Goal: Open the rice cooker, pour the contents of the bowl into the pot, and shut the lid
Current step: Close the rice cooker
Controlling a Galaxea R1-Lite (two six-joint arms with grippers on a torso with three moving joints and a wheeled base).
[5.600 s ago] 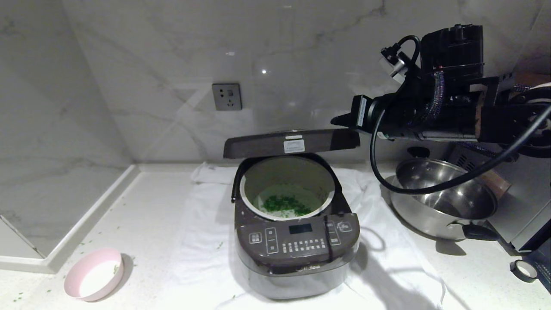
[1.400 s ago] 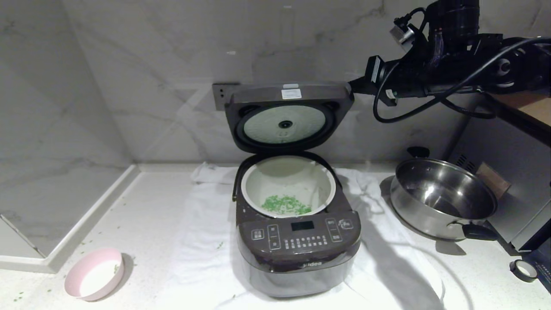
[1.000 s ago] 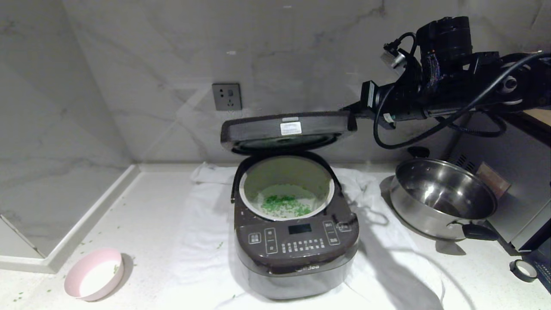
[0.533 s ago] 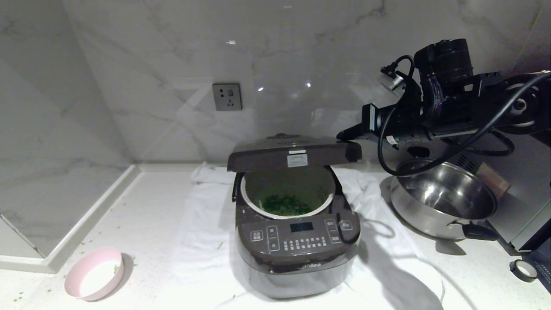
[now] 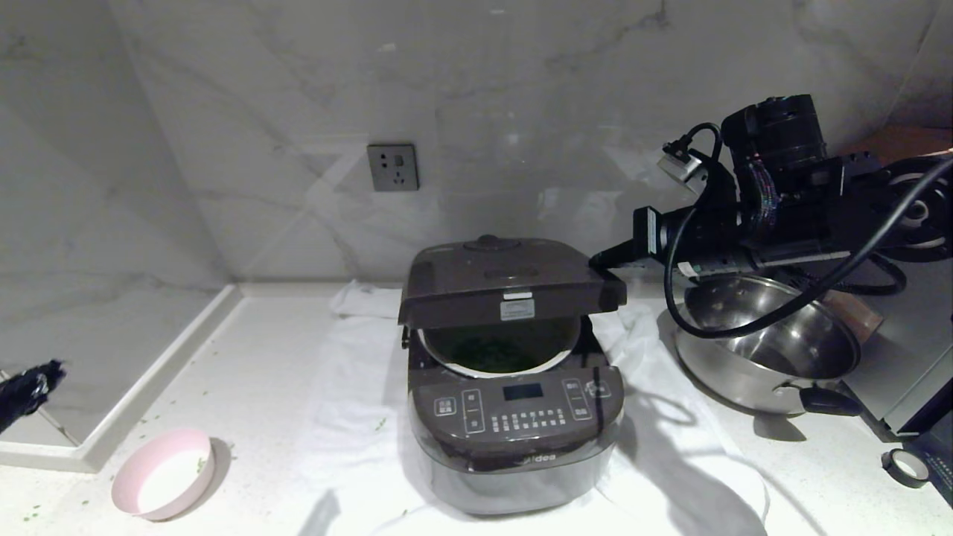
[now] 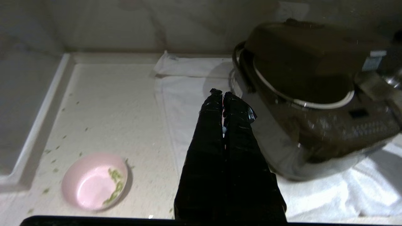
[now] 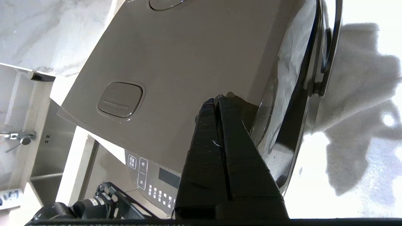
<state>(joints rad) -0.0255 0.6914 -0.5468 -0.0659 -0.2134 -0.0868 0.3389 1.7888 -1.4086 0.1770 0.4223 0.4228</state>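
From the head view I see the rice cooker (image 5: 514, 394) on a white cloth (image 5: 357, 417), its lid (image 5: 510, 283) hanging partly down with a gap left at the front, through which the pot (image 5: 499, 357) and the dark green contents (image 5: 488, 350) show. My right gripper (image 5: 604, 258) sits at the lid's right edge, fingers pressed together and holding nothing. It is clearly the nearer arm; the lid lies just left of and below its tip. The left gripper (image 5: 30, 387) hangs far to the cooker's left. The bowl (image 5: 164, 473) rests well to the cooker's front left, the steel pan (image 5: 770, 342) on its right, near the right arm's cable.

In the left wrist view, the left gripper (image 6: 223, 94) is closed tight and empty, pointing toward the cooker's left flank; the bowl (image 6: 94, 180) holds only a few green scraps.

In the right wrist view, the right gripper (image 7: 218, 99) is shut with its tips against the lid's top surface (image 7: 188, 62), beside the release button (image 7: 121, 99). I judge the next move is pressing down; nothing blocks it.
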